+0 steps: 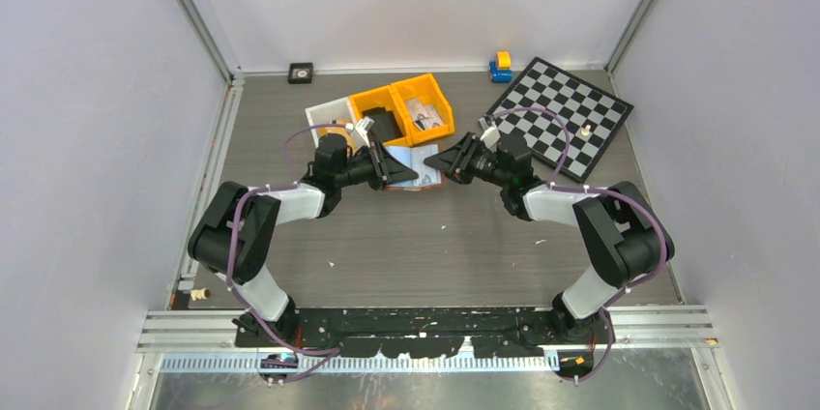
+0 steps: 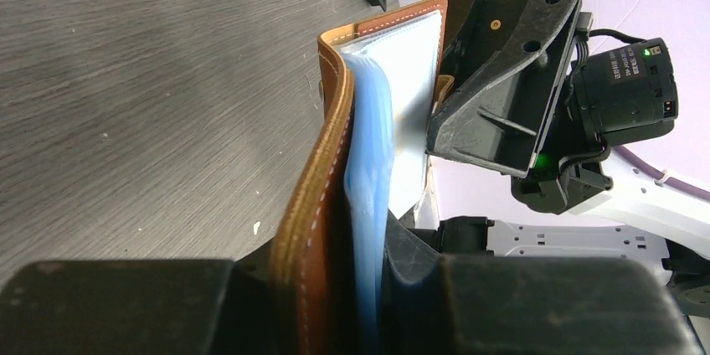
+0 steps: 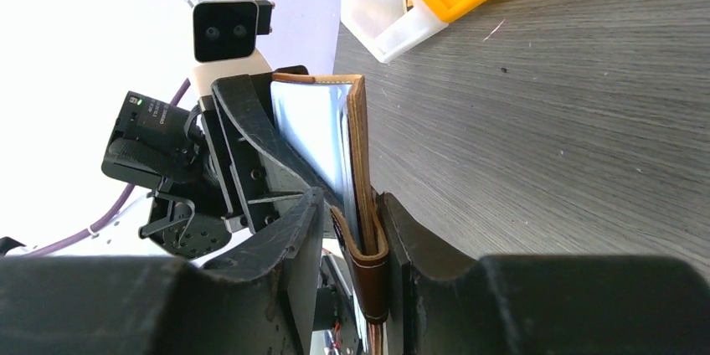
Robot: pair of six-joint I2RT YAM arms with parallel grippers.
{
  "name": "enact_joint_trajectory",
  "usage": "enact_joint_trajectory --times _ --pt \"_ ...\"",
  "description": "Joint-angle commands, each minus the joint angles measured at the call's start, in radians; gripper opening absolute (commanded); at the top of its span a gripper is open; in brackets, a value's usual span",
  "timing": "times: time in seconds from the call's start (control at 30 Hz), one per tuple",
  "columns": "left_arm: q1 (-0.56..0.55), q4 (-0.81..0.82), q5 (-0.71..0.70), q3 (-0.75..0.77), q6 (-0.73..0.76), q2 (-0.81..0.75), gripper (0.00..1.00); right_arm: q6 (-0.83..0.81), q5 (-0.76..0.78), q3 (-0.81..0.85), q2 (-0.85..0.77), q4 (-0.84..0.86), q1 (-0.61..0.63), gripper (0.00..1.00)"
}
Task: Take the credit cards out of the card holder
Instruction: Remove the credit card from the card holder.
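Note:
The reddish-brown card holder (image 1: 414,168) is held open off the table between both grippers, its pale blue inside facing up. My left gripper (image 1: 404,174) is shut on one flap, pinching the brown cover (image 2: 322,162) and the pale blue sleeves (image 2: 368,154) between its fingers (image 2: 352,242). A whitish card (image 2: 414,79) shows in the sleeves. My right gripper (image 1: 435,162) straddles the opposite edge (image 3: 362,154) and its strap (image 3: 370,271). Its jaws stand narrowly apart: one finger touches the cover, the other has a small gap (image 3: 356,208).
Two yellow bins (image 1: 360,101) and a white bin (image 1: 324,112) stand just behind the holder; a black wallet-like object (image 1: 382,124) lies in one. A chessboard (image 1: 561,115) lies at the back right, with a blue and yellow toy (image 1: 500,66) beside it.

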Motion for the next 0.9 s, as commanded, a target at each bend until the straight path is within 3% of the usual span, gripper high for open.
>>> enact_joint_trajectory --times 0.0,0.2,0.37,0.6,0.7,0.87 --pt "0.010 0.057 0.022 0.005 -0.003 -0.023 0.17 -0.021 0.000 -0.001 -0.026 0.022 0.003 0.34" --pt "0.018 0.038 0.013 0.003 -0.001 -0.025 0.11 -0.034 0.011 -0.008 -0.045 0.014 0.002 0.34" --pt "0.028 0.028 -0.007 -0.010 0.008 -0.049 0.08 -0.082 0.063 -0.011 -0.093 -0.067 0.002 0.27" --pt "0.046 0.042 -0.025 -0.035 0.007 -0.079 0.08 -0.109 0.091 -0.019 -0.137 -0.104 0.002 0.30" --pt "0.046 0.050 -0.026 -0.039 0.006 -0.082 0.08 -0.105 0.081 -0.018 -0.128 -0.094 0.003 0.21" --pt "0.048 0.064 -0.021 -0.041 -0.006 -0.078 0.08 -0.080 0.036 -0.011 -0.101 -0.042 0.002 0.15"
